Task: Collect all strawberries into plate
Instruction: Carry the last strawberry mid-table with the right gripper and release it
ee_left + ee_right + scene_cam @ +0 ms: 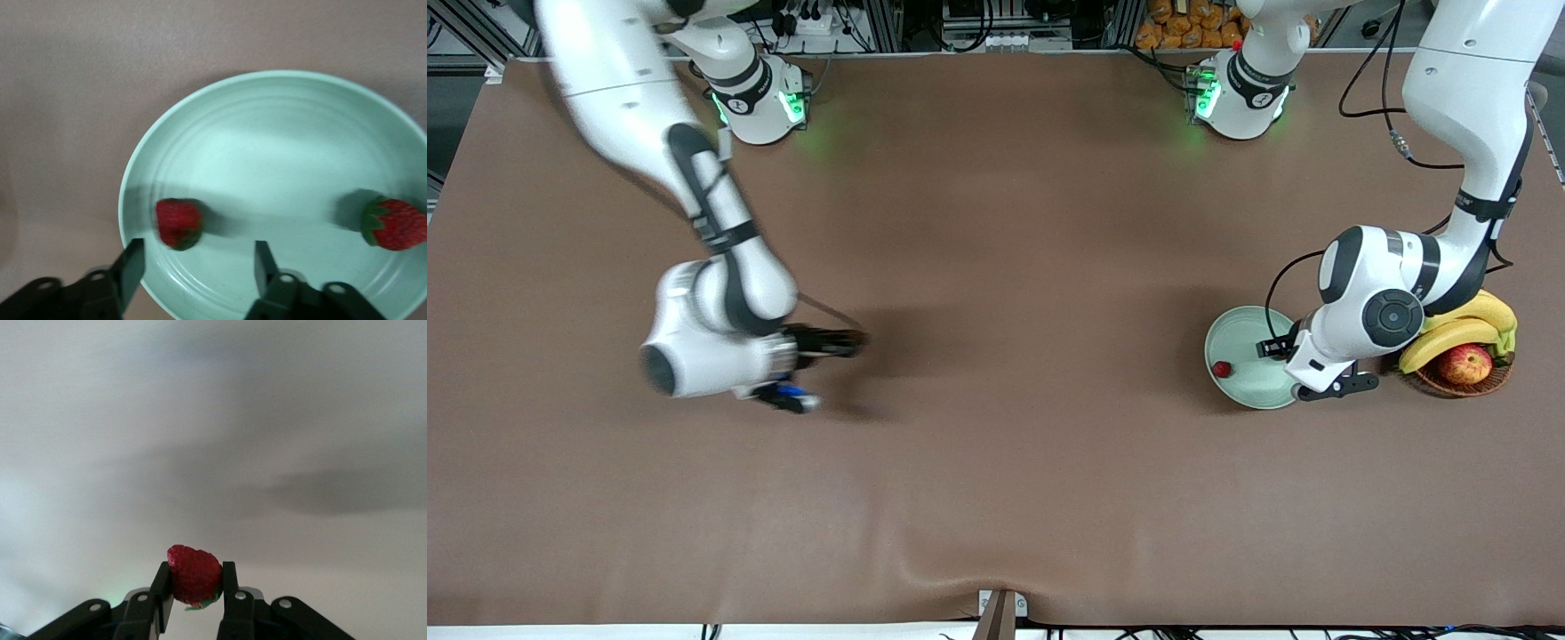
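Two strawberries lie in the plate (280, 133): one strawberry (179, 223) rests near the rim between the spread fingers of the left tool (200, 267), untouched by them, and a second strawberry (395, 224) rests apart from it, also near the rim. In the front view only one berry (1222, 369) is exposed on the plate (1240, 391); the other is hidden under the left arm. The left tool (1279, 348) is held open over the plate and grips nothing.

The third strawberry (194, 575) is clamped between the fingers of the right tool (194, 597), which is closed on it. The right tool (845, 340) is located over the bare counter (1014, 462) toward the right arm's end, well apart from the plate.

The step in hand is judged to be the transfer of the third berry. The grip is to be kept steady during travel, since the berry is small and is held by a narrow contact. The left tool is best cleared from above the plate first, so that the two arms do not meet. The release is to be made low over the plate's middle, away from the rim.

A wicker basket (1463, 380) holding bananas (1458, 327) and an apple (1464, 363) stands just beside the plate and is to be left untouched.
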Action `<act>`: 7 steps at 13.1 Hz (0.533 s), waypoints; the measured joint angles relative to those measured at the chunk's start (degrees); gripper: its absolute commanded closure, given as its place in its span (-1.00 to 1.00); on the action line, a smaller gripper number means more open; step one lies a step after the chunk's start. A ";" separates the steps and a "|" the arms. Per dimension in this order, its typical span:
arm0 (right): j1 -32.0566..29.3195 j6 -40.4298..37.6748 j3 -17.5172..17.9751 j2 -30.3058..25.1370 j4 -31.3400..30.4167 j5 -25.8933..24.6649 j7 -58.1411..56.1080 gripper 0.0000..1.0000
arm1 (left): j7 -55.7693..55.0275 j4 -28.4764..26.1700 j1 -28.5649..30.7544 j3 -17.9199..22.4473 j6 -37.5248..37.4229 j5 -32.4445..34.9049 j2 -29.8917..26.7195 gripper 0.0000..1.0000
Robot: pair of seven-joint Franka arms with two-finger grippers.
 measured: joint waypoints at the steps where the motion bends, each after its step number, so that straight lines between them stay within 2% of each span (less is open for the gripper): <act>1: 4.12 3.86 0.03 0.85 0.79 4.36 3.92 0.93 | -0.41 0.22 -0.05 -0.51 0.02 0.00 -0.23 -1.00; 4: 14.46 16.69 0.04 5.50 4.88 18.09 10.13 0.84 | -9.55 2.04 -0.68 -4.64 0.10 0.00 -0.47 -1.00; 5: 17.24 20.74 0.02 7.38 6.51 22.11 10.75 0.75 | -13.59 2.77 -1.67 -5.93 0.10 0.00 -0.46 -1.00; 6: 19.60 23.89 0.03 9.29 8.30 25.38 11.07 0.61 | -17.31 3.21 -3.12 -6.61 0.10 0.00 -0.41 -1.00; 7: 21.62 26.47 0.01 11.27 10.24 28.08 11.24 0.34 | -20.84 3.51 -4.65 -6.89 0.10 -0.29 -0.23 -1.00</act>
